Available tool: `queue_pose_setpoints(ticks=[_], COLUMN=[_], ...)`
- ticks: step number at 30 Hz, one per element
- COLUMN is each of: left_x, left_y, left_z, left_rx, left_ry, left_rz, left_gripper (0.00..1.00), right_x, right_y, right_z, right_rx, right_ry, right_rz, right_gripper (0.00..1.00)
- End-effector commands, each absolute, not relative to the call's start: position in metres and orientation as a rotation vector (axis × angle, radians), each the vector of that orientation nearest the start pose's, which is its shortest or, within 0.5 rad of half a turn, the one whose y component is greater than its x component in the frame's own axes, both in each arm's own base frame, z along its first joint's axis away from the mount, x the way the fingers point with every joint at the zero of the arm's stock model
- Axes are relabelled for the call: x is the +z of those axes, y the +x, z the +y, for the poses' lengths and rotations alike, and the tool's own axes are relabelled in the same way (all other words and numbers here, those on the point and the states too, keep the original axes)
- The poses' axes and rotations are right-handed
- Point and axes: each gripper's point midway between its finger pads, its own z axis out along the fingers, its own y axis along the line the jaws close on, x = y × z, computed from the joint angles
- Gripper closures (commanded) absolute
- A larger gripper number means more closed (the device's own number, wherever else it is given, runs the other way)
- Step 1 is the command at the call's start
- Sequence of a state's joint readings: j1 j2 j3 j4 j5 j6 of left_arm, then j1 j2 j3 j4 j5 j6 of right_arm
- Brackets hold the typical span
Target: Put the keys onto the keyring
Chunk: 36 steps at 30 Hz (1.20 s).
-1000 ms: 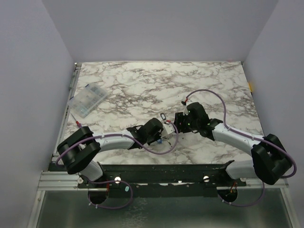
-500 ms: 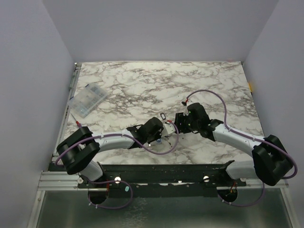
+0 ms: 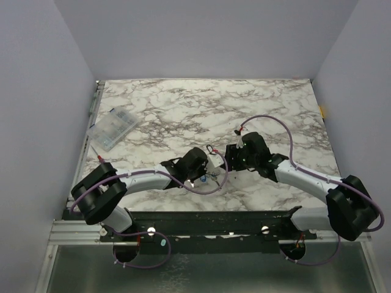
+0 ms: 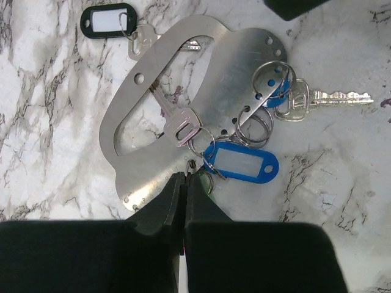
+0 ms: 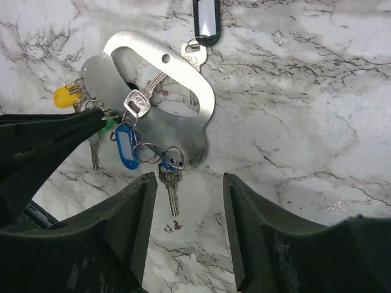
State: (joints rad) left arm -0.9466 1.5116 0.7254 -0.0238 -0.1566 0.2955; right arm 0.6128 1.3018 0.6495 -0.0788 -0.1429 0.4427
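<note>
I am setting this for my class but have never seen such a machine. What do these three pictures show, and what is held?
Two robot arms, the left arm and the right arm, are bolted at the near edge of a marble table. One picture looks down from above; the other two come from a camera on each wrist. Where the arms meet lies a flat metal plate with keys on rings, a blue tag and a black tag. A clear compartment box sits near the left edge. The left hand is shut, its tips at a small ring of the bunch; whether it grips that ring is unclear. The right hand hovers open, holding nothing.
</note>
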Motion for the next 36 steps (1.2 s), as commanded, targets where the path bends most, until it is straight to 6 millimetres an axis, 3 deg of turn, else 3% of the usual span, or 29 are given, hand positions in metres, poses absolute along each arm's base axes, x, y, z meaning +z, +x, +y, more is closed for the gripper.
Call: queue_pose_setpoints(ticks=[1, 11, 21, 26, 31, 36], left_x=[0.075, 0.146, 0.18, 0.196, 0.208, 0.213], left_y=[0.25, 0.246, 0.218, 0.197, 0.182, 0.175], left_z=[-0.284, -0.283, -0.277, -0.272, -0.269, -0.269], left_rx=[-0.271, -0.481, -0.565, -0.608, -0.636, -0.669], left_ry=[1.218, 1.123, 1.24, 1.3, 1.322, 1.317], left_rz=[1.926, 1.794, 1.622, 1.481, 1.378, 1.338], left_gripper=[1.0, 1.0, 1.0, 1.0, 1.0, 1.0], right_x=[0.086, 0.141, 0.215, 0.231, 0.244, 0.251], right_y=[0.257, 0.252, 0.214, 0.193, 0.181, 0.179], right_z=[0.227, 0.242, 0.276, 0.287, 0.293, 0.301], right_rx=[0.686, 0.859, 1.132, 1.25, 1.307, 1.297], right_ry=[-0.287, -0.37, -0.729, -0.871, -0.949, -0.987], right_rz=[2.321, 2.045, 1.674, 1.565, 1.491, 1.459], right_gripper=[0.44, 0.39, 0.37, 0.37, 0.46, 0.63])
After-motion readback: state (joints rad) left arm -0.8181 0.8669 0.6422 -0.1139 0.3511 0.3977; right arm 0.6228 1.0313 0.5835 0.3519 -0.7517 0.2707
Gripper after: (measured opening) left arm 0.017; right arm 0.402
